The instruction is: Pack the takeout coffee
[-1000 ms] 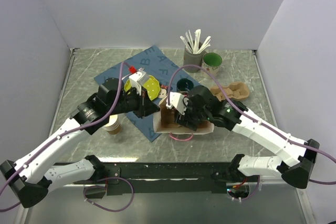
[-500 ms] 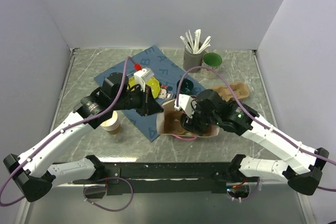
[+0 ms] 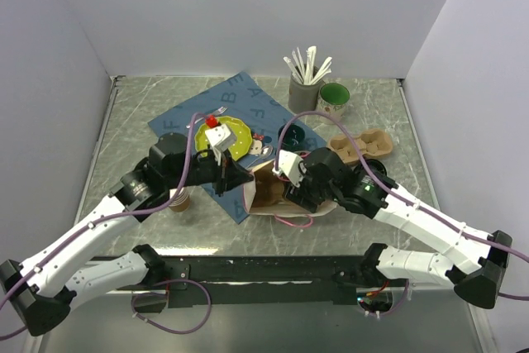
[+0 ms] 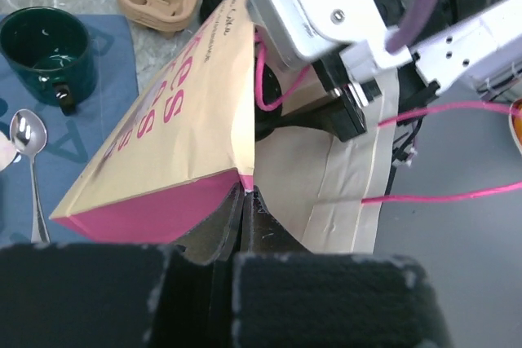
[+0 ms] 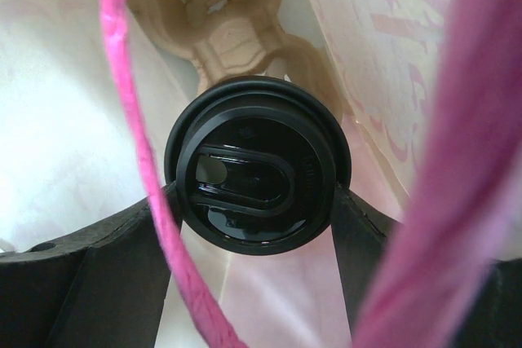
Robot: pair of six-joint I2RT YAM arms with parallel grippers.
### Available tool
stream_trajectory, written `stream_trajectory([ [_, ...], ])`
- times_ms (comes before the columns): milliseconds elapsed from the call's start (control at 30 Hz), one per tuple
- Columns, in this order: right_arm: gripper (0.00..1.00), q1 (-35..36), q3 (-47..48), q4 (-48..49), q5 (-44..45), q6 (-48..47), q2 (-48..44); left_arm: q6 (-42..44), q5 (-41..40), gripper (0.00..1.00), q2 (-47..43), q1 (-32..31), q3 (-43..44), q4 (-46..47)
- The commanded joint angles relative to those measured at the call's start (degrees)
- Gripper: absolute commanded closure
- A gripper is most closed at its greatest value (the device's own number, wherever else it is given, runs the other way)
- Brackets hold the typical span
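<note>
- Dead centre of the table, a paper bag [image 3: 266, 194] stands upright.
- Left claw [image 4: 246, 201] is clamped tight on the bag's edge, pinching the paper next to the pink side panel.
- Right claw [image 5: 254, 201] reaches into the bag from 3 o'clock. Its fingers [image 5: 155, 226] are pressed on both sides of the coffee [image 5: 257, 160], so it's gripping it at the black lid.
- A pulp carrier [image 5: 216, 22] shows at 12 o'clock just past the lid, between the bag's walls.
- Green mug [image 4: 45, 42] and spoon [image 4: 28, 140] sit outside the bag, around 11 to 12 o'clock.
</note>
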Motion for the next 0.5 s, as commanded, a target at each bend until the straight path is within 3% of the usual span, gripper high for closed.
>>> stream_trajectory([
  [0,0.37,0.0,-3.0,5.0,1.6,-2.0,-1.6,4.4,4.1,0.99,-4.4,-0.3,-5.5,10.3],
  [467,0.38,0.7,-0.1,3.0,-11.2,-6.3,0.5,9.2,8.5,0.99,-7.6,-0.3,-8.4,7.9],
])
